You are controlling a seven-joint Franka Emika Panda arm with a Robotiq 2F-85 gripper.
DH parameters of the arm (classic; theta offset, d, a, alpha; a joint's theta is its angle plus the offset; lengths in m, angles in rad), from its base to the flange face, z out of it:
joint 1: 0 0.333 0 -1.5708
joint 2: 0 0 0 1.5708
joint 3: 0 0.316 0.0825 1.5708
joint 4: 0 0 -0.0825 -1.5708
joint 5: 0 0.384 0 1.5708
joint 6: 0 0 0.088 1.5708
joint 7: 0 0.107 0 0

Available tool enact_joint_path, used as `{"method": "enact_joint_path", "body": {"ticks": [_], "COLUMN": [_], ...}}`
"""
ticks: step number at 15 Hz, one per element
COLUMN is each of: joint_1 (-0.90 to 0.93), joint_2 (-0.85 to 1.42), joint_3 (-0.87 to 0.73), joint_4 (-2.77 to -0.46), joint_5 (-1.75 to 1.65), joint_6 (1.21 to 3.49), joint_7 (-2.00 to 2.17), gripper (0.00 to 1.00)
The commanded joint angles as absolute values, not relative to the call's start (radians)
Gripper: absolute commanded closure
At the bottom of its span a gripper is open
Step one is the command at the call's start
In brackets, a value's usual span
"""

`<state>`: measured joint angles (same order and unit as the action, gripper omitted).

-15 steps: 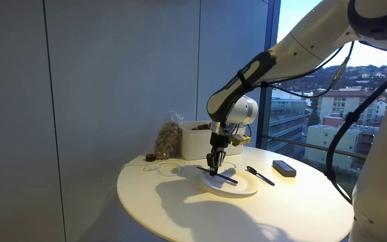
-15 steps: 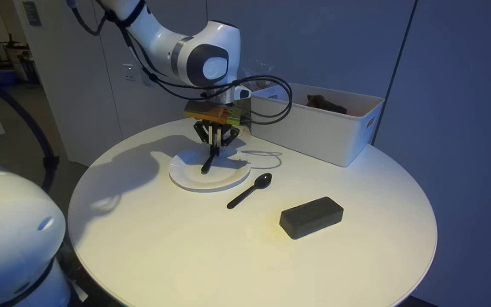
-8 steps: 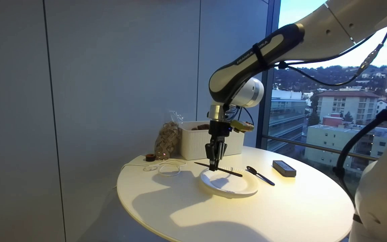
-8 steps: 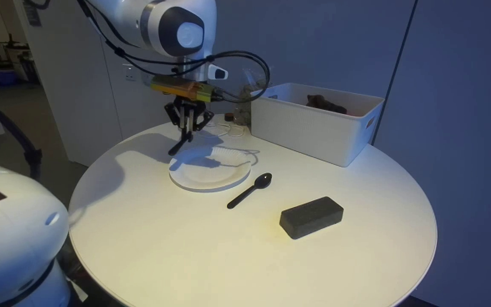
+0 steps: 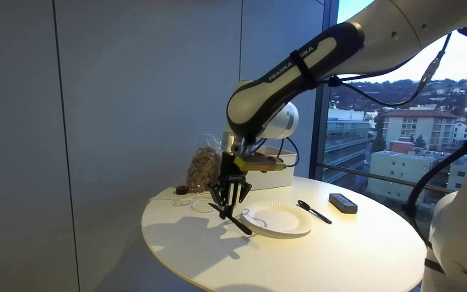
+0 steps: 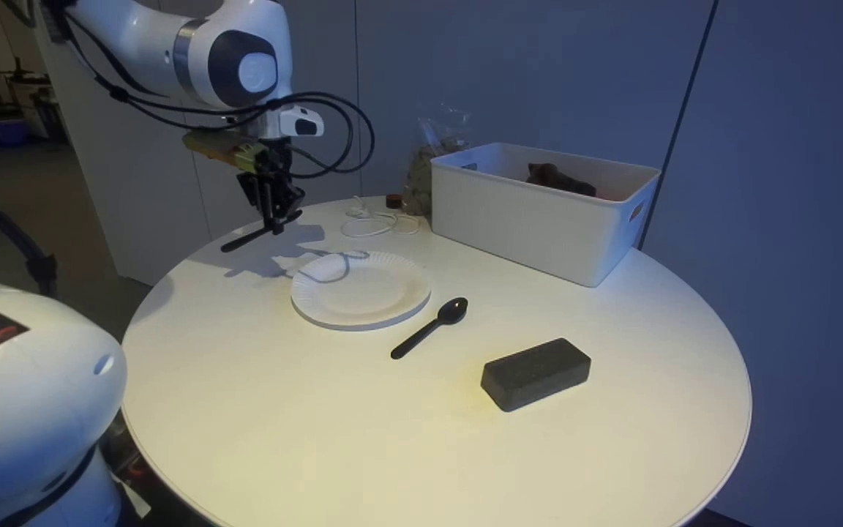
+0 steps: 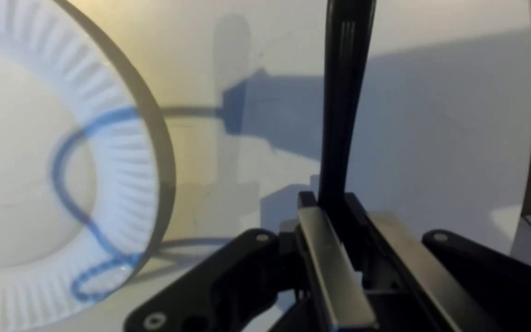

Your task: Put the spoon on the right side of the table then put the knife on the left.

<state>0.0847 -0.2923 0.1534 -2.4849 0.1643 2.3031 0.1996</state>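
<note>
My gripper [image 5: 226,214] is shut on the dark knife [image 5: 239,225] and holds it tilted, above the white round table [image 6: 392,446]. In the wrist view the knife's handle [image 7: 345,83] runs up from between the fingertips; its other end is hidden there. In an exterior view the gripper [image 6: 275,225] and knife [image 6: 244,241] are over the far left part of the table, beside the plate. The dark spoon lies on the table between plate and black block in both exterior views [image 5: 318,215] [image 6: 421,335].
A white paper plate [image 6: 363,289] lies beside the gripper. A black block [image 6: 535,375] lies past the spoon. A white bin [image 6: 516,219], a bag of brown material [image 5: 203,168], a small brown roll [image 5: 181,190] and a white cable [image 5: 205,210] are at the back by the wall.
The knife has been lifted off the plate by my gripper. It has moved past the plate's edge, away from the spoon, and turned. The spoon, plate and block have not moved.
</note>
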Motion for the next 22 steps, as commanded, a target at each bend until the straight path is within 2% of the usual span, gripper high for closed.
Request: {"method": "enact_joint_path", "body": {"ticks": [1,3,9,18,19,22], "joint_1": [0.055,0.049,-0.006,-0.169,-0.151,-0.169], "joint_2": [-0.229,-0.229,-0.414,-0.685,-0.612,-0.664], "joint_3": [0.209,0.202,0.149,0.116,0.116,0.115], "joint_4": [-2.485,-2.475,-2.516,-2.561,-2.529,-2.551], "joint_5": [0.047,-0.001,-0.011,-0.067,-0.041,-0.047], "joint_6": [2.451,2.422,2.334,2.09,2.11,2.094], "joint_7": [0.43,0.494,0.554,0.621,0.588,0.594], "gripper": [0.57,0.46,0.01,0.0,0.0,0.0]}}
